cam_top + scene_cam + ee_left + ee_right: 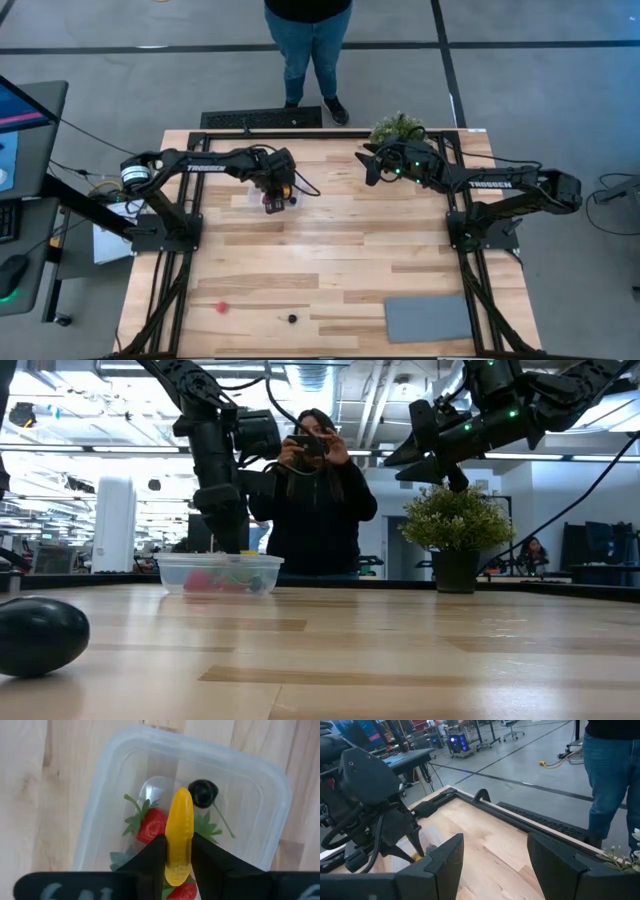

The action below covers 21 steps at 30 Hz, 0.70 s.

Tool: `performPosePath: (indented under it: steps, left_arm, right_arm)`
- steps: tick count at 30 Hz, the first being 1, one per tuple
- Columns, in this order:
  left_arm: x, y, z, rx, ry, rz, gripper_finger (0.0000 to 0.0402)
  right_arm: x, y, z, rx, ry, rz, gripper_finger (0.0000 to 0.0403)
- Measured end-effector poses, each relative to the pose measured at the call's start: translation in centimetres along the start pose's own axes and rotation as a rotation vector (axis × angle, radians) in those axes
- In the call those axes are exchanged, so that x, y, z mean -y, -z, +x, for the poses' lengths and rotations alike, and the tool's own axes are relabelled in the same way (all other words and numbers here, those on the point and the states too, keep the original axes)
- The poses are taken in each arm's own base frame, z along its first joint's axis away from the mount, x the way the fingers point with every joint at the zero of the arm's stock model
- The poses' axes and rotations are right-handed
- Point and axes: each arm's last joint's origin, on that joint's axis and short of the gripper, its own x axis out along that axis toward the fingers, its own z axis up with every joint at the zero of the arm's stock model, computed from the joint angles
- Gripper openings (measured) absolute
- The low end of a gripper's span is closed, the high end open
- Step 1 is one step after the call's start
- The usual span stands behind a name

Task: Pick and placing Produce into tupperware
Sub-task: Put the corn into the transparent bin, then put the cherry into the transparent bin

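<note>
Left gripper point(179, 865), frame centre, clamps a yellow banana piece point(179, 837) above the clear tupperware point(260, 785) containing strawberries point(151, 825). Right gripper point(495, 865) hovers, fingers spread.

Left hand point(179, 865) lowered, fingers clamped; right hand point(495, 865) raised, fingers spread wide.

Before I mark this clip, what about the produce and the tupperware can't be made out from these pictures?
- High view: the left gripper covers the tupperware; its contents are hidden.
- Left wrist view: the fingers hide the lower part of the yellow piece and the produce under them; the tupperware's near end is cut off by the edge.
- Low view: the translucent wall blurs the contents into colours.
- High view: the red piece and dark piece are too small to identify.
</note>
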Motion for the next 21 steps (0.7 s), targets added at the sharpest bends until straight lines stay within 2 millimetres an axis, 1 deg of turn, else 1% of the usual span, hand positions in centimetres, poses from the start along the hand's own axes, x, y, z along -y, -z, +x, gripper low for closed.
performPosePath:
  steps: [7, 14, 18, 21]
  left_arm:
    - [0.0, 0.0, 0.0, 0.000, 0.004, -0.007, 0.0102]
    - [0.0, 0.0, 0.0, 0.000, 0.009, -0.012, 0.0168]
    - [0.1, 0.4, -1.0, -0.007, 0.009, -0.045, 0.0192]
    - [0.2, 0.8, -2.4, 0.001, 0.009, -0.050, 0.0201]
  right_arm:
    - [0.0, 0.0, 0.0, 0.000, 0.000, 0.000, 0.0244]
    - [0.0, 0.0, 0.0, 0.000, 0.000, 0.000, 0.0244]
    - [0.0, 0.0, 0.0, 0.000, 0.000, 0.000, 0.0244]
    - [0.0, 0.0, 0.0, 0.000, 0.000, 0.000, 0.0244]
